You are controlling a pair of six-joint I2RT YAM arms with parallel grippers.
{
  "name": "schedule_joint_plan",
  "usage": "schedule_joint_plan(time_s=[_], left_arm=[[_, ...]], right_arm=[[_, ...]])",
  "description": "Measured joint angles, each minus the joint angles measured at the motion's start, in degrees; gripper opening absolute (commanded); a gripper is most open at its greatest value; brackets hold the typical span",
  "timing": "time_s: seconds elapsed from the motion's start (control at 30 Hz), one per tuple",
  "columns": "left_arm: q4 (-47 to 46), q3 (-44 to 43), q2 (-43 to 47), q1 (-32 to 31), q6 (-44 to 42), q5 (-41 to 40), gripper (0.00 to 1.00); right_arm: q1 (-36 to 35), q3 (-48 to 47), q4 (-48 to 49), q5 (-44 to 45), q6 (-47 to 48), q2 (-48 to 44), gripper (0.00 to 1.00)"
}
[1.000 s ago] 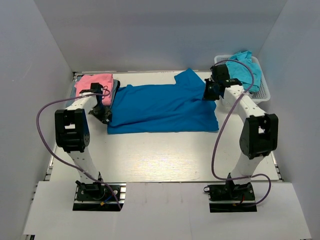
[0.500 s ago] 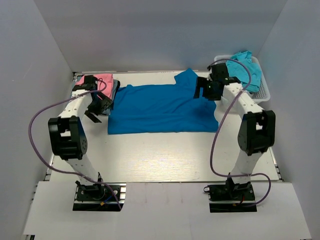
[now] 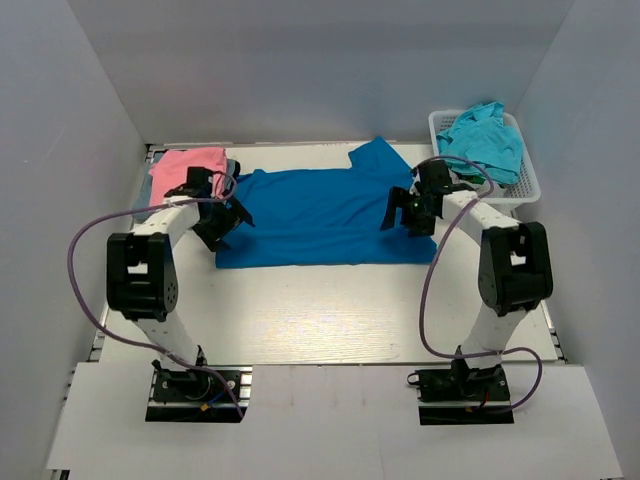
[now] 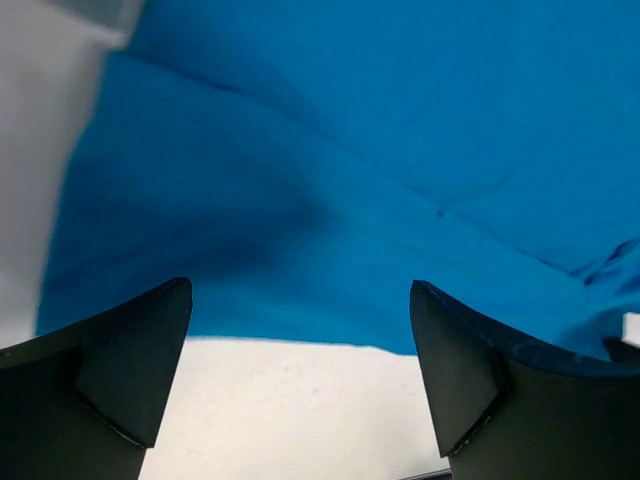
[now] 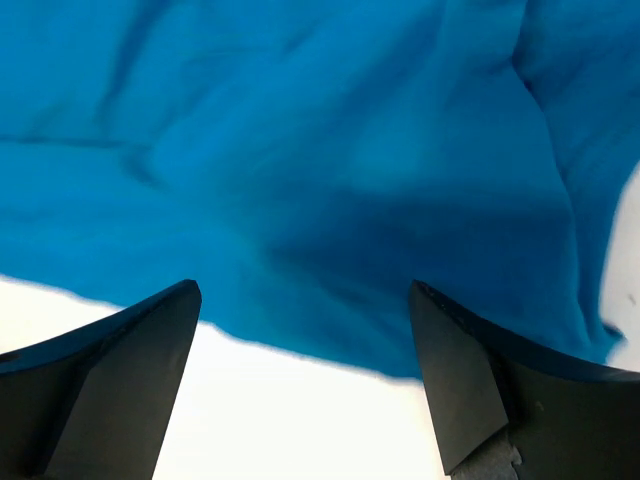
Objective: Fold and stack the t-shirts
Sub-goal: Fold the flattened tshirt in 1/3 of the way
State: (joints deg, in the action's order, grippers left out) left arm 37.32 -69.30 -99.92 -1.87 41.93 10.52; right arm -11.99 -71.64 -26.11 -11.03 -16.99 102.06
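A large royal-blue t-shirt (image 3: 320,215) lies flat, folded lengthwise, across the middle of the table. My left gripper (image 3: 228,222) hovers open over its left edge. In the left wrist view the left gripper (image 4: 300,285) has the blue t-shirt (image 4: 380,150) ahead of it and bare table between its fingers. My right gripper (image 3: 400,212) is open over the shirt's right end. The right wrist view shows the right gripper (image 5: 305,285) over the blue hem (image 5: 330,150), holding nothing. A pink t-shirt (image 3: 185,165) lies folded at the back left.
A white lattice basket (image 3: 530,185) stands at the back right with a turquoise t-shirt (image 3: 485,140) heaped in it. White walls close in the table on three sides. Pale tabletop (image 3: 320,310) stretches between the blue shirt and the arm bases.
Both grippers have opened wide. The left one lifted off the shirt's left edge and came back over it. The right one moved nearer along the shirt's right end.
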Motion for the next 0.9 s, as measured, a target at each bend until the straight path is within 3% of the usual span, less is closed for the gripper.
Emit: schedule_joint_plan(time_s=[0.17,0.43,0.57,0.73,0.9], left_arm=[[-3.52,0.63,-5.55,-2.78,-1.38,1.01,1.00],[-7.85,8.41,-0.48,-4.35,-2.93,0.61,1.00],[-7.98,19.87,9.81,-5.70,-1.84,0.85,1.00],[0.11,33.57,27.17,-6.99,-0.44,2.16,1.00],[9.14,35.21,41.31,-7.02,1.22,2.25,1.00]], right_arm=[[0.22,3.82,4.07,0.44,-2.71,3.61,0.90],[1.05,18.25,11.04,1.95,-7.41,-7.45,0.90],[1.05,27.80,9.75,2.73,-10.75,-17.09,0.90],[0.83,38.45,-2.73,5.64,-14.14,-35.78,0.90],[0.83,38.62,-13.25,6.45,-13.92,-49.81,0.90]])
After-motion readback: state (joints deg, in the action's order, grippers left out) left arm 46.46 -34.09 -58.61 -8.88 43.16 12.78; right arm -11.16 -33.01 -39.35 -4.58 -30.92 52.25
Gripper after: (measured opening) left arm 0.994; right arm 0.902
